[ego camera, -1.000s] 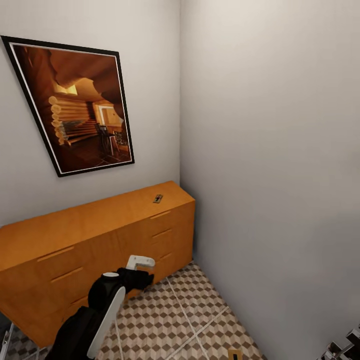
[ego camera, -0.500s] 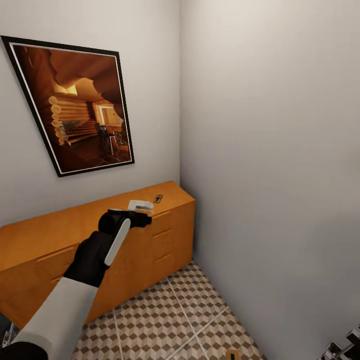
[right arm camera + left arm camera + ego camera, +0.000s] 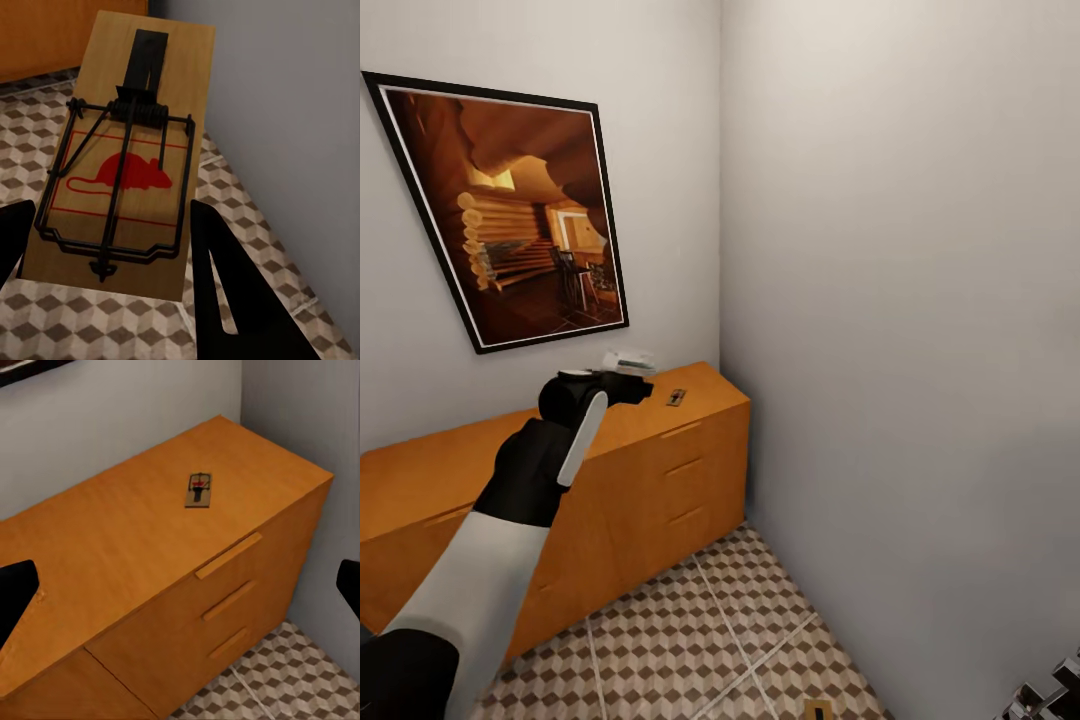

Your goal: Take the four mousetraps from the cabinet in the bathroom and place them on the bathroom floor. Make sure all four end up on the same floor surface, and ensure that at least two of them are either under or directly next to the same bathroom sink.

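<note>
One mousetrap (image 3: 676, 397) (image 3: 199, 490) lies flat on the orange-brown cabinet (image 3: 560, 450) (image 3: 112, 555), near its right end. My left gripper (image 3: 628, 363) (image 3: 180, 589) hovers above the cabinet top, a little left of that trap, with its fingers (image 3: 15, 592) wide apart and nothing between them. A second mousetrap (image 3: 124, 161) (image 3: 817, 710), with a red mouse print, sits between the fingers (image 3: 225, 292) of my right gripper (image 3: 112, 247), which press on its long sides above the cube-patterned bathroom floor (image 3: 690, 640) (image 3: 247, 225). The sink is out of view.
A framed picture (image 3: 510, 210) hangs on the wall above the cabinet. A plain grey wall (image 3: 900, 350) closes the corner right of the cabinet's end. Part of a shiny metal object shows at the lower right.
My left arm rose from in front of the drawer fronts to above the cabinet top and moved closer to the trap. The trap in my right gripper shifted slightly left.
</note>
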### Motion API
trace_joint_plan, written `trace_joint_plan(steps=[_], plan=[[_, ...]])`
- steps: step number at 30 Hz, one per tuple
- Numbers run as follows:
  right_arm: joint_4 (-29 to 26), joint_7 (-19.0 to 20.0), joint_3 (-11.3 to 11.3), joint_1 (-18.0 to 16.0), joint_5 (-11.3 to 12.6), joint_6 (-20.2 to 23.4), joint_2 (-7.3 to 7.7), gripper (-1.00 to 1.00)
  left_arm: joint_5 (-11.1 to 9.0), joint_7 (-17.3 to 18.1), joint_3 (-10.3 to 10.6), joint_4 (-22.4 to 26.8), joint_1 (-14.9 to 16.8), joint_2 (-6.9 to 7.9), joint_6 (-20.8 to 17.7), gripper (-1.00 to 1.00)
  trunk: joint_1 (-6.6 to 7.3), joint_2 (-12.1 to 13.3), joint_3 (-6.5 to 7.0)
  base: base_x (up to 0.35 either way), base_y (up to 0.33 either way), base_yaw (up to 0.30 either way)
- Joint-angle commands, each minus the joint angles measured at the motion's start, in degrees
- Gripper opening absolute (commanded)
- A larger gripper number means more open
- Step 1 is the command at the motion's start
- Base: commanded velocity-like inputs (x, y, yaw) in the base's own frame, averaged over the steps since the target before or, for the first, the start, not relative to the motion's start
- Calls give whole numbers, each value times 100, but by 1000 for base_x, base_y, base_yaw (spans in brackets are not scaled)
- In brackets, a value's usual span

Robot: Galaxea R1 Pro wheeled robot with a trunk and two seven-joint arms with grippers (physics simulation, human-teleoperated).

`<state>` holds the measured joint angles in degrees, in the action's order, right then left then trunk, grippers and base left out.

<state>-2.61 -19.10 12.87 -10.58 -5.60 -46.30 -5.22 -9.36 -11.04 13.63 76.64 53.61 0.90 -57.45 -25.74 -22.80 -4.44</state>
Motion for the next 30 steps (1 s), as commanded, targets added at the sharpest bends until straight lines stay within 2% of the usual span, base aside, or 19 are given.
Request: trace_joint_plan(steps=[1,4,8,17,21,30], plan=[[6,-30,5,-6,-37,-10,0,-100,-71,-57,20,52,7,52,-20,100,-4,-12,-13,0,0,0],[6,-31,5,-6,-37,-23,-7,-100,-73,-45,45,179,13,184,-28,100,-4,-12,-13,0,0,0],[6,-32,5,-6,-38,-33,-12,-100,-74,-40,64,305,16,241,-35,100,-4,-12,-13,0,0,0],[6,-35,5,-6,-30,-30,-16,-100,-77,-38,92,402,18,261,-40,100,-4,-12,-13,0,0,0],[6,-33,5,-6,-29,-34,-27,-100,-75,-38,170,399,18,262,-42,100,-4,-12,-11,46,0,0],[8,-32,5,-6,-29,-37,-32,-100,-81,-38,224,321,13,262,-38,100,-4,-12,28,161,0,0]])
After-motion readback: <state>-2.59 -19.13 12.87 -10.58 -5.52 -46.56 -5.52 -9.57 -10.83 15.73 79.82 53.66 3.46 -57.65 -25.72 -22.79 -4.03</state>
